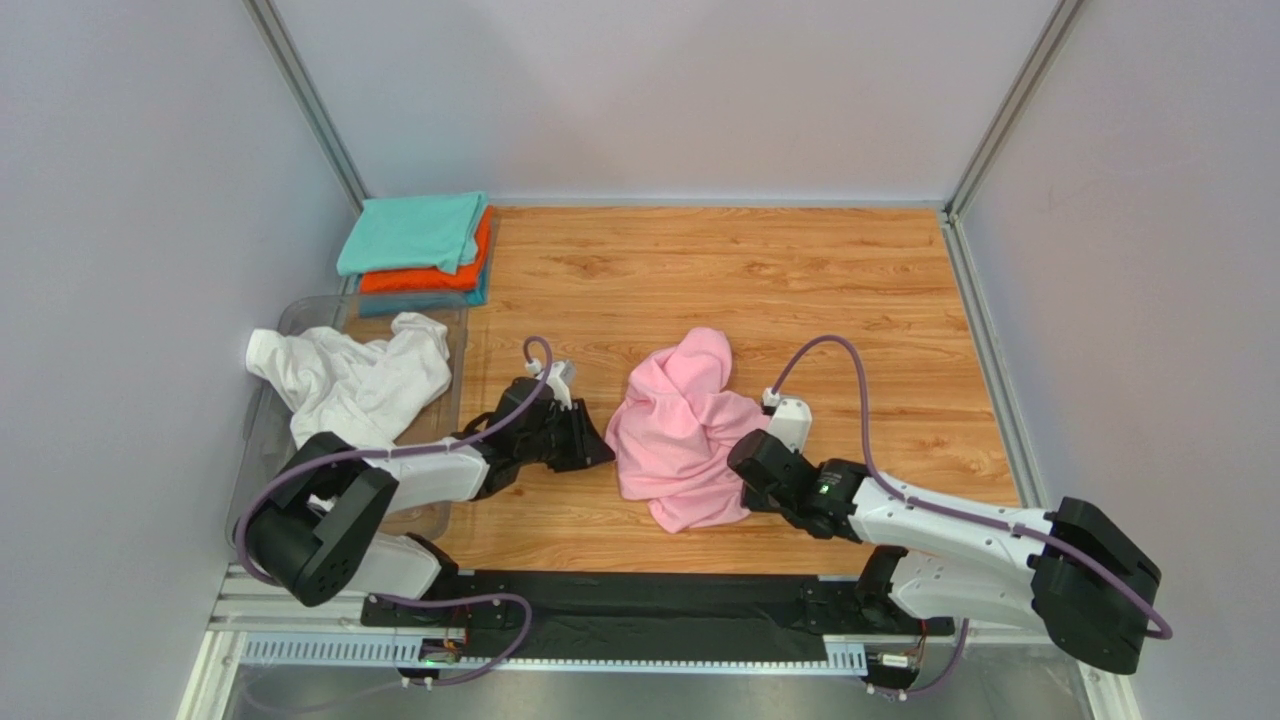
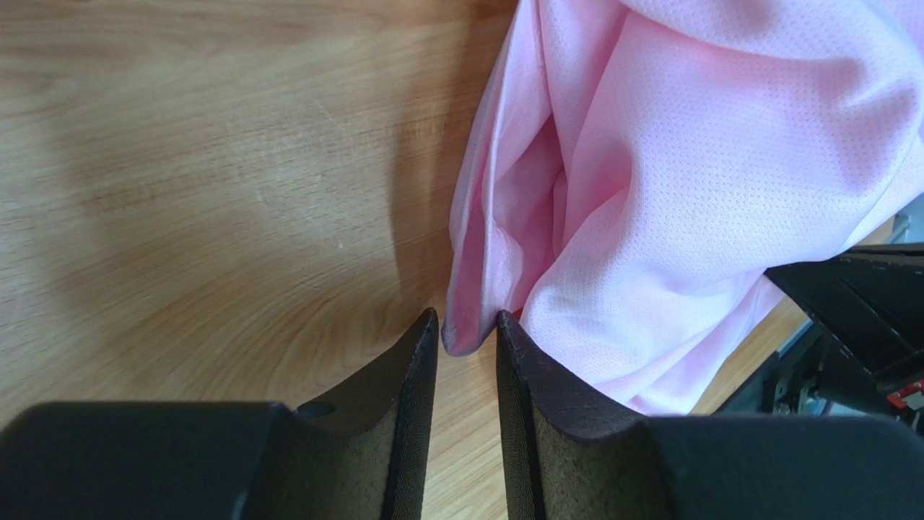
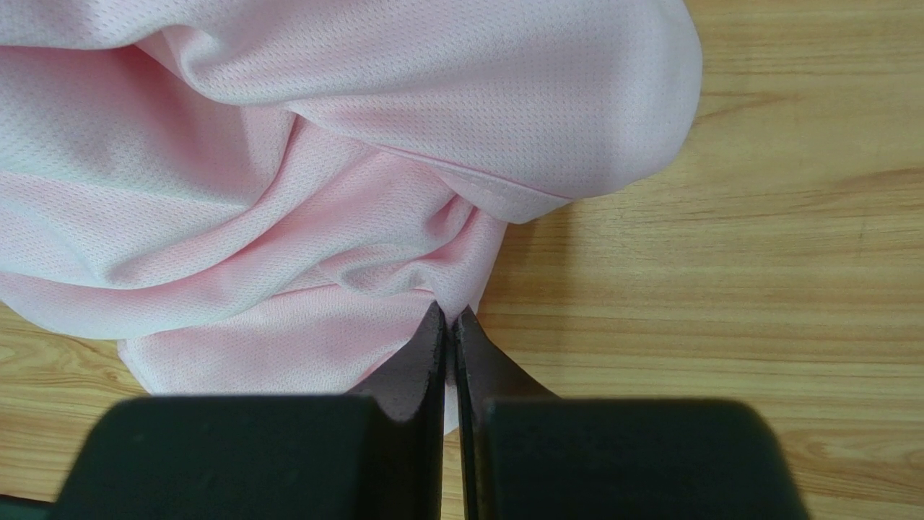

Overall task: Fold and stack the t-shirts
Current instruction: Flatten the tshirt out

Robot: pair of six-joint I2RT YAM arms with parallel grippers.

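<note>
The light pink t-shirt (image 1: 684, 428) lies crumpled in the middle of the wooden table. My left gripper (image 1: 601, 447) is low at its left edge. In the left wrist view the left gripper (image 2: 469, 325) is open by a narrow gap, with a hanging fold of the pink t-shirt (image 2: 672, 163) between its tips. My right gripper (image 1: 736, 458) is at the shirt's lower right. The right wrist view shows that gripper (image 3: 450, 314) shut on an edge of the pink t-shirt (image 3: 325, 163). A white t-shirt (image 1: 361, 383) lies rumpled at the left.
Folded teal (image 1: 413, 233), orange (image 1: 436, 278) and blue (image 1: 406, 303) t-shirts are stacked at the back left corner. A clear plastic bin (image 1: 263, 450) sits under the white shirt along the left wall. Grey walls close in the table on three sides.
</note>
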